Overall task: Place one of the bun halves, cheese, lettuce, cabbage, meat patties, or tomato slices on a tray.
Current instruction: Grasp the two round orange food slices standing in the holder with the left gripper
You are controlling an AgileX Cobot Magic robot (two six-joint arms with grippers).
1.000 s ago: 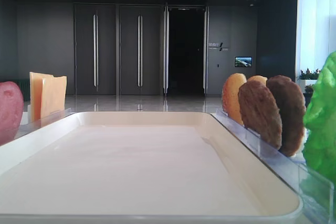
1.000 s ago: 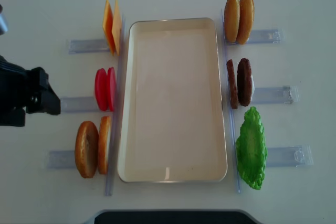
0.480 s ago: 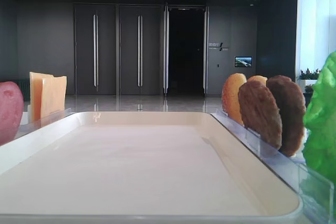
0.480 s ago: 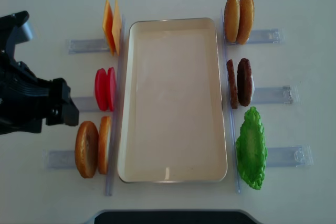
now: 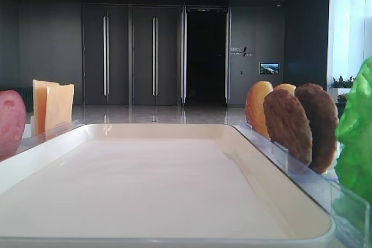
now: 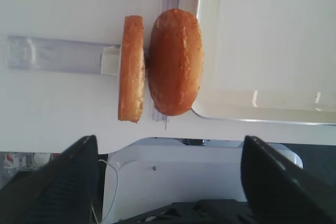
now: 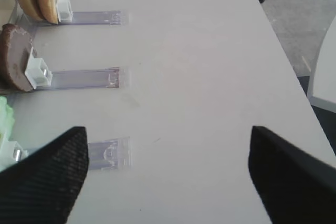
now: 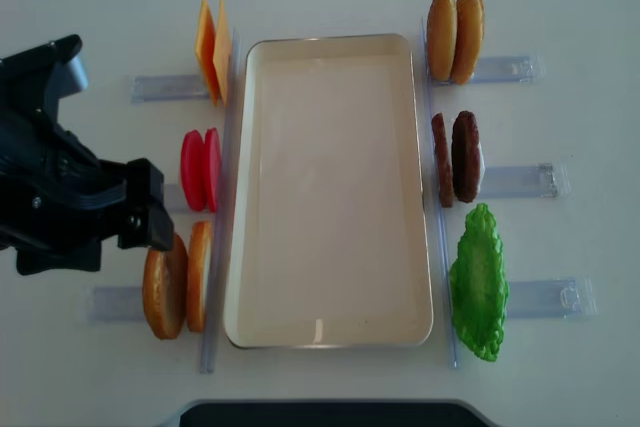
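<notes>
The cream tray [image 8: 330, 187] lies empty mid-table. Left of it stand cheese [image 8: 213, 50], tomato slices [image 8: 200, 169] and two bun halves [image 8: 165, 285]. To its right are more bun halves [image 8: 455, 37], meat patties [image 8: 457, 157] and lettuce [image 8: 478, 282]; cabbage is out of view. My left gripper [image 8: 145, 219] hovers open and empty just above the left bun halves [image 6: 176, 61]; its dark fingers [image 6: 79, 182] frame them from a distance. The right gripper [image 7: 168, 177] is open over bare table, right of the patties [image 7: 16, 64].
Every food stands in a clear plastic rack [image 8: 520, 180] running outward from the tray. The robot base [image 8: 320, 415] meets the table's front edge. In the right wrist view the table edge [image 7: 283, 51] drops to the floor.
My left arm has come in from the left edge toward the tray and now reaches the left bun halves. Its jaws stayed open. No food has moved.
</notes>
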